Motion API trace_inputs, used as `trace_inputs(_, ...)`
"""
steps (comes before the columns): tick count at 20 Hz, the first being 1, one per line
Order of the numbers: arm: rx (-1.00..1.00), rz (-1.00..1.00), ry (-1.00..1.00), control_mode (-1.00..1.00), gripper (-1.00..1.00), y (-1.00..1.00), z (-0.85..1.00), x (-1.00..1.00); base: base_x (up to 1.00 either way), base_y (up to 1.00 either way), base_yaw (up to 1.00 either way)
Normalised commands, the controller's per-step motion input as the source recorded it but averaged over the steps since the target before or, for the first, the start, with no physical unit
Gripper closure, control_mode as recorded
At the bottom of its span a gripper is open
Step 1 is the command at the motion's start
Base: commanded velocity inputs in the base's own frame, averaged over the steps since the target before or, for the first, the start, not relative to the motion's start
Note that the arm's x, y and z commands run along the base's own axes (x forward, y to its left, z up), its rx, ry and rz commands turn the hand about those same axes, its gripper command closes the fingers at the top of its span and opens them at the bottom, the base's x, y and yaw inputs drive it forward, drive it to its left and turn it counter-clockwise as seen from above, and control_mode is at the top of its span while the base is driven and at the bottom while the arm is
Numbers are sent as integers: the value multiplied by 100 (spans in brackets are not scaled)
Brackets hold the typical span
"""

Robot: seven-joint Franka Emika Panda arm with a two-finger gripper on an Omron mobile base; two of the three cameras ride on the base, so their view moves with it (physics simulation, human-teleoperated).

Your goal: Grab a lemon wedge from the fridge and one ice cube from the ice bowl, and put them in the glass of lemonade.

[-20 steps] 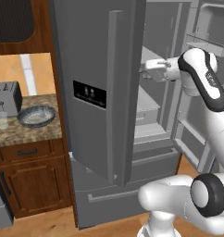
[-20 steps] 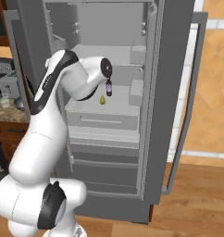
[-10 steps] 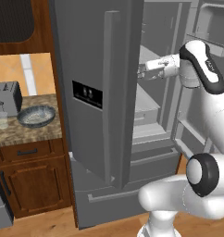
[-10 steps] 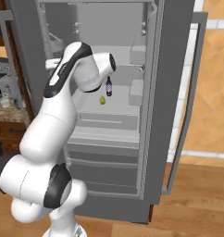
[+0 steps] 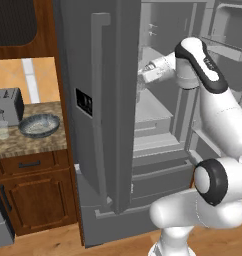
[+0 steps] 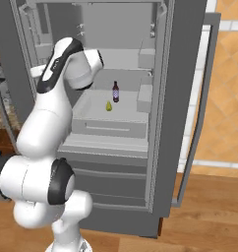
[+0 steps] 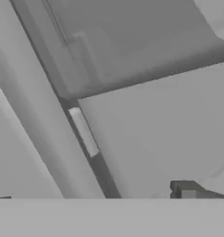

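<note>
— Fridge [image 6: 190, 98] first: where is it and how does it stand?

— It takes up the middle of both base views, tall and grey. Its doors hang open, one with the black dispenser panel [image 5: 84, 102] left of centre in the left base view, the other swung out at the right edge of the right base view.

— And the lemon wedge?

— Centre of the right base view, a tiny yellow-green piece [image 6: 109, 106] lying on the pale shelf [image 6: 126, 112] inside. A small dark bottle [image 6: 115, 91] stands upright just beside it, up and to the right.

— Where is the arm?

— Its white forearm reaches into the open compartment, in the upper middle of the left base view. The pincer [image 5: 141, 82] sits at the door's edge there, partly hidden by it. In the hand view one dark fingertip [image 7: 188, 190] pokes up at the lower right, over plain grey fridge surfaces. The jaws stand wide apart with nothing between them.

— Is it near the wedge?

— I cannot tell how near; in the right base view the arm's wrist covers the hand.

— The other things?

— On the speckled worktop [image 5: 23, 142] at the left of the left base view: the ice bowl [image 5: 39, 125], the glass of lemonade [image 5: 1, 129] close to its left, and a silver toaster [image 5: 6, 106] behind the glass.
</note>
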Motion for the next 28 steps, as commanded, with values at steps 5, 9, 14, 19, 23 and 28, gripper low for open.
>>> trace_inputs(5, 0, 10, -23, -100, -100, 99, 3, -38, 0, 0, 0)
trace_inputs(9, 0, 0, -24, -100, -100, 80, 14, -48, 0, 0, 0)
trace_inputs(14, 0, -11, -9, -100, -100, 27, 28, -16, 0, 0, 0)
trace_inputs(19, 0, -19, -5, -100, -100, 30, 15, -4, 0, 0, 0)
trace_inputs(23, 0, -19, -1, -100, -100, 6, 1, -26, 0, 0, 0)
trace_inputs(28, 3, -18, 1, -100, -100, -63, 10, -65, 0, 0, 0)
